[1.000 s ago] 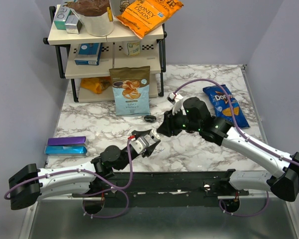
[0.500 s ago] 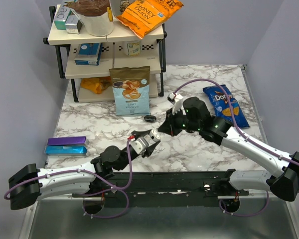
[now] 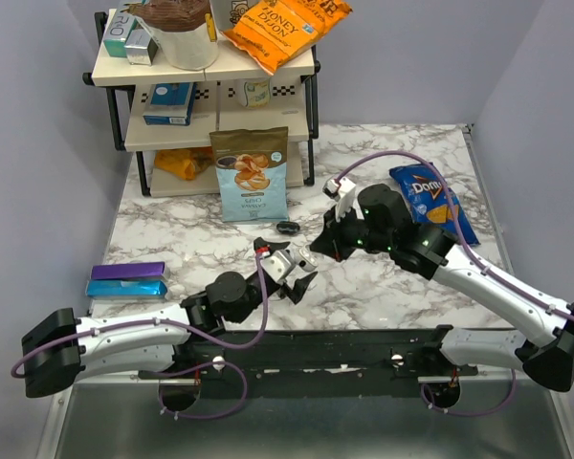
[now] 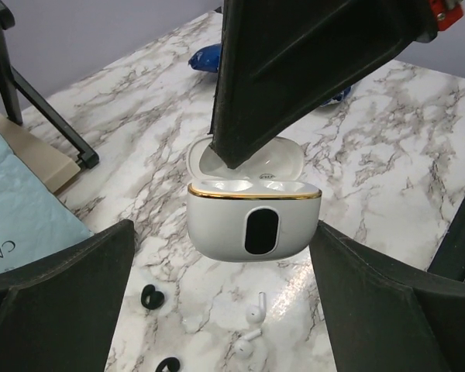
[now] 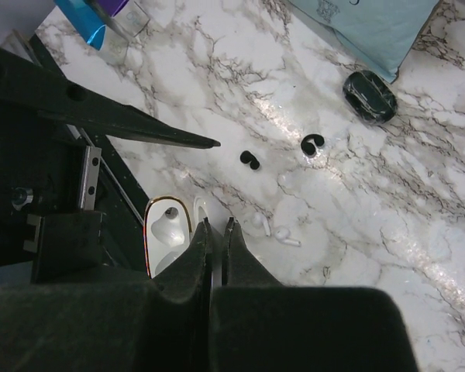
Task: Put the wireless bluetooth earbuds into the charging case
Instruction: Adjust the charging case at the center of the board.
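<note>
The white charging case (image 4: 254,221) hangs above the marble with its lid (image 4: 283,159) open and both wells empty. My right gripper (image 5: 218,223) is shut on the lid's edge, and the case (image 5: 164,232) sits just left of its fingertips. My left gripper (image 4: 225,232) stands wide open, one finger on each side of the case, touching neither side. Two white stemmed earbuds (image 4: 252,316) (image 5: 262,225) lie on the table below. Two tiny black buds (image 5: 250,160) (image 5: 312,144) lie a little farther off. In the top view the case (image 3: 305,260) sits between both grippers.
A black oval case (image 3: 288,228) lies before the light-blue snack bag (image 3: 252,174). A blue chip bag (image 3: 430,203) lies at the right, purple and blue packets (image 3: 126,280) at the left, and a loaded shelf rack (image 3: 206,96) at the back. The black base rail (image 3: 316,349) runs along the near edge.
My left gripper has opened wide and let go of the case. The right gripper has shut on the lid and now holds the case alone, shifted slightly right.
</note>
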